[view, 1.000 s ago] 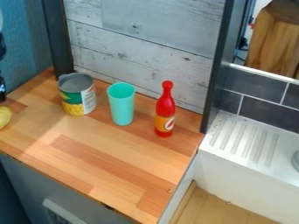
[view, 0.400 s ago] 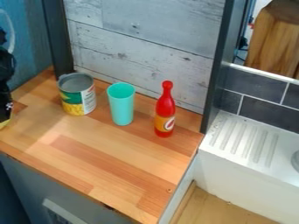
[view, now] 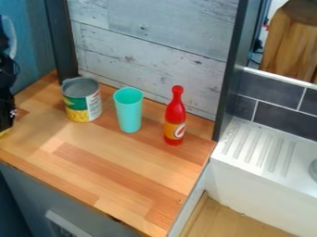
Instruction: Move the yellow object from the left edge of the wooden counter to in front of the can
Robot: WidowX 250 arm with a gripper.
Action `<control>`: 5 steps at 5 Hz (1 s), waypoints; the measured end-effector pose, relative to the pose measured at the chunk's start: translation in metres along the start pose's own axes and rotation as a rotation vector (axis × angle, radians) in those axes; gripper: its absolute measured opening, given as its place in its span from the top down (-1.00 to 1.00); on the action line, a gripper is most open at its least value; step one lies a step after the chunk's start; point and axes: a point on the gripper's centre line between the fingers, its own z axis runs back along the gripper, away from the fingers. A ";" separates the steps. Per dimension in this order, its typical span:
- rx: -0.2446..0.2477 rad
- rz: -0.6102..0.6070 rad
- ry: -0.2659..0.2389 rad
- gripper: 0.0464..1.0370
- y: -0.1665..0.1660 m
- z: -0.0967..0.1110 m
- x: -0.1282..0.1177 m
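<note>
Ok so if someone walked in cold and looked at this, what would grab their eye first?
Probably the glossy red plastic bottle with an orange label, upright toward the right of the wooden counter. Next would come the tall turquoise cup beside it, then the open metal can with a green and yellow label to the cup's left.

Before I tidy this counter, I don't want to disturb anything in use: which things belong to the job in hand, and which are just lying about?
Likely in use:
- black tool, left edge
- yellow object at its lower end, mostly hidden

Lying about:
- can
- turquoise cup
- red bottle
</note>
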 end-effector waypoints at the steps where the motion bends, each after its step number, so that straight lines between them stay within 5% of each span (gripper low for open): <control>1: -0.009 0.005 0.027 -0.92 0.001 -0.007 0.003; 3: -0.045 -0.021 0.051 -0.83 -0.001 -0.018 0.012; 5: -0.056 -0.001 0.051 -0.31 -0.002 -0.017 0.012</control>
